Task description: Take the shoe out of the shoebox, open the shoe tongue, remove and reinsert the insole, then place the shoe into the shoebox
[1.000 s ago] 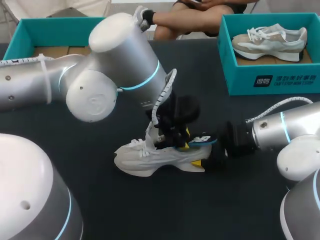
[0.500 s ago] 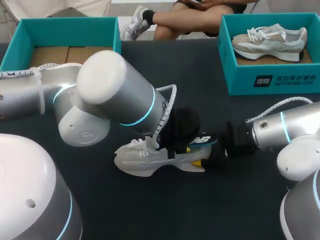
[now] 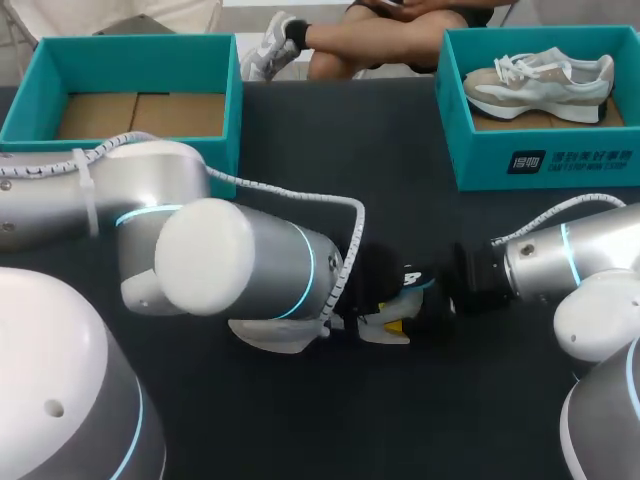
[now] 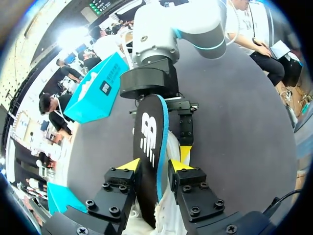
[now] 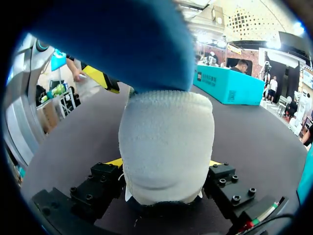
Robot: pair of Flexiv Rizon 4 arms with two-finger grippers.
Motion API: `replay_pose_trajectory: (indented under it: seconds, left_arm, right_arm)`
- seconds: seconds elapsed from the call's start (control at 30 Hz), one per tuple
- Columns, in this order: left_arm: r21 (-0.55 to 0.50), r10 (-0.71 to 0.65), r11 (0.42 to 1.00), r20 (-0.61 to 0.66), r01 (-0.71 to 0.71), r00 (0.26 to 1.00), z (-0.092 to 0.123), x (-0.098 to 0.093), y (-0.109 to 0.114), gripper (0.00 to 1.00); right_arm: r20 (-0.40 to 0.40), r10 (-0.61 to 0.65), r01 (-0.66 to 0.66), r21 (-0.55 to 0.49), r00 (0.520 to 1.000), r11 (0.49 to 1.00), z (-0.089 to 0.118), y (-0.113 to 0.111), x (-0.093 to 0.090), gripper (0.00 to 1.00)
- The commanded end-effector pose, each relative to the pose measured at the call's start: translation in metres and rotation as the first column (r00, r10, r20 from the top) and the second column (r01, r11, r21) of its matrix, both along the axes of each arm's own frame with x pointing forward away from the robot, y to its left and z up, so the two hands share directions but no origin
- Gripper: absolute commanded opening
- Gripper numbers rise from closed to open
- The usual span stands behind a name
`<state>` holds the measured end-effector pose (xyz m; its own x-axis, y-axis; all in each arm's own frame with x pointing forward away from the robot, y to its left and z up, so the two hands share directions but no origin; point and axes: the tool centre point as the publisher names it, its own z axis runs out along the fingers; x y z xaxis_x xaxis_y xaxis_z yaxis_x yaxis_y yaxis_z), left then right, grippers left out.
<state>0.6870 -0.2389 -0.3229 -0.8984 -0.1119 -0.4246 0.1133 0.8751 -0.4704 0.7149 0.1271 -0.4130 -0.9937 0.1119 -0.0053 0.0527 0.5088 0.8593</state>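
Left arm (image 3: 240, 275): comes in from the left, lies low across the desk (image 3: 400, 160), big elbow joint toward the camera, wrist pointing at the right arm.
Left claw (image 4: 155, 161): clamps the insole (image 4: 146, 137) edge-on between both yellow fingertips (image 4: 129, 164).
Right arm (image 3: 570, 262): comes in from the right, forearm near level, wrist aimed at the left claw.
Right claw (image 5: 165, 163): grips the heel of the shoe (image 5: 166, 142) from two sides, fingers set wide.
Both claws close together, nose to nose near mid-desk.
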Motion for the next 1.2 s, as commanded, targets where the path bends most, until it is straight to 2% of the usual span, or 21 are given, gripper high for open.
replay_pose_trajectory:
  seconds: [0.03,0.27,0.37,0.43,0.5,0.53,0.83,1.2]
  left_arm:
    - [-0.002,0.001,1.000,0.005,-0.001,1.000,-0.006,0.005,-0.002,0.35]
    - [-0.010,-0.002,1.000,0.017,0.003,1.000,-0.014,0.017,-0.003,0.35]
    - [-0.010,-0.003,1.000,0.021,0.004,1.000,-0.018,0.019,-0.004,0.31]
    - [-0.010,-0.005,1.000,0.019,0.005,1.000,-0.020,0.020,-0.005,0.25]
    - [-0.011,-0.006,1.000,0.017,0.006,1.000,-0.022,0.020,-0.004,0.04]
    - [-0.012,-0.007,1.000,0.016,0.007,1.000,-0.022,0.019,-0.004,0.00]
    - [-0.037,-0.024,0.999,0.000,0.024,1.000,-0.009,0.010,0.000,0.00]
    - [-0.120,-0.114,0.988,-0.133,0.098,0.984,0.037,0.010,-0.004,0.00]
  right_arm:
    - [0.000,-0.003,0.003,-0.006,1.000,1.000,-0.005,0.003,0.001,0.00]
    - [0.000,-0.003,0.003,-0.006,1.000,1.000,-0.005,0.003,0.001,0.00]
    - [0.000,-0.003,0.003,-0.006,1.000,1.000,-0.005,0.003,0.001,0.00]
    - [0.000,-0.003,0.003,-0.006,1.000,1.000,-0.005,0.003,0.001,0.00]
    - [0.000,-0.003,0.003,-0.006,1.000,1.000,-0.005,0.003,0.001,0.00]
    - [0.000,-0.003,0.003,-0.006,1.000,1.000,-0.005,0.003,0.001,0.00]
    - [0.000,-0.003,0.003,-0.006,1.000,1.000,-0.005,0.003,0.001,0.00]
    - [0.000,-0.003,0.003,-0.006,1.000,1.000,-0.005,0.003,0.001,0.00]
